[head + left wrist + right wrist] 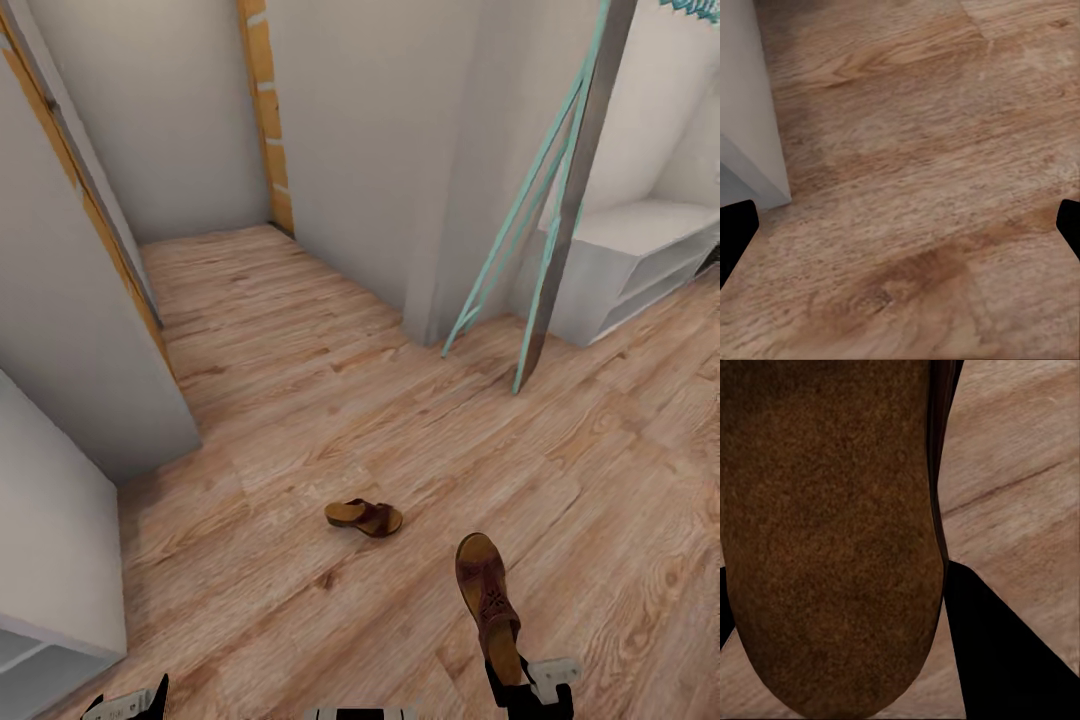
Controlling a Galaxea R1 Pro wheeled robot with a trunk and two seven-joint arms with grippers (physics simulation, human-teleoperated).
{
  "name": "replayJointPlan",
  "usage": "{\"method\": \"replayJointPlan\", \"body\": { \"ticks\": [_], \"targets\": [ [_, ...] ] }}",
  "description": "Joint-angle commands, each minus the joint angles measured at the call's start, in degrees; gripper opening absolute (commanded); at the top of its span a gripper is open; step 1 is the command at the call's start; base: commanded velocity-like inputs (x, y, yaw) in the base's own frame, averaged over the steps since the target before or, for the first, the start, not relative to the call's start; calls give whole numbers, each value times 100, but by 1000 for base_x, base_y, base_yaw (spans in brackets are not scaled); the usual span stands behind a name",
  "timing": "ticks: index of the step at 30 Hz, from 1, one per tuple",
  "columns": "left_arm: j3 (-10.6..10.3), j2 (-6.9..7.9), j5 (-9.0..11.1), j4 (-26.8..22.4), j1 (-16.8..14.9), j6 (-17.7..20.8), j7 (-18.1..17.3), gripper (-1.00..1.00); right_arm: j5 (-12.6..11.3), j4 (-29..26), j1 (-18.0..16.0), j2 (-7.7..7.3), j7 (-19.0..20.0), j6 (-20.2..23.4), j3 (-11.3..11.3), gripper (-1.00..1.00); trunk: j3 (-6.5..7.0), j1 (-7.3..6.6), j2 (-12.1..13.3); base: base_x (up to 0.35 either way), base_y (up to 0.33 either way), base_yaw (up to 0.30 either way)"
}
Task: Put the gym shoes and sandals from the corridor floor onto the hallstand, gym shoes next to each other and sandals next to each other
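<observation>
One brown sandal [363, 517] lies flat on the wood-plank corridor floor [300, 400], in the middle ahead of me. The other sandal [488, 595] is lifted off the floor, toe pointing away, with my right gripper [512, 675] shut on its heel end. Its brown sole [832, 532] is close against the right wrist camera, beside a black finger [1009, 652]. My left gripper [128, 702] hangs low at the left, open over bare floor [907, 150] with nothing between its fingers. The gym shoes are out of view.
A grey two-slot bench [640, 262] with teal coat hooks above it stands at the right. A teal-framed panel [560, 210] leans against the wall corner beside it. A light grey unit [45, 560] with a low shelf opening stands at the near left. The corridor runs on ahead.
</observation>
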Motion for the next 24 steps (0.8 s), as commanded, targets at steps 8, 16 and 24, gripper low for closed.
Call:
{"method": "replayJointPlan", "body": {
  "ticks": [8,16,24],
  "targets": [
    [15,-1,40,8,-5,-7,-51,100,-29,2,-3,-1,29,-11,-2,-100,-44,-2,-1,-77,231,-246],
    [17,-1,40,8,-3,-7,-51,100,-29,2,-3,-1,29,-11,-2,-100,-84,-2,-1,-6,32,-247],
    [14,-1,39,8,-3,-7,-51,100,-29,-5,-3,-2,29,-11,-2,-100,-123,-2,-1,0,2,-247]
  ]
}}
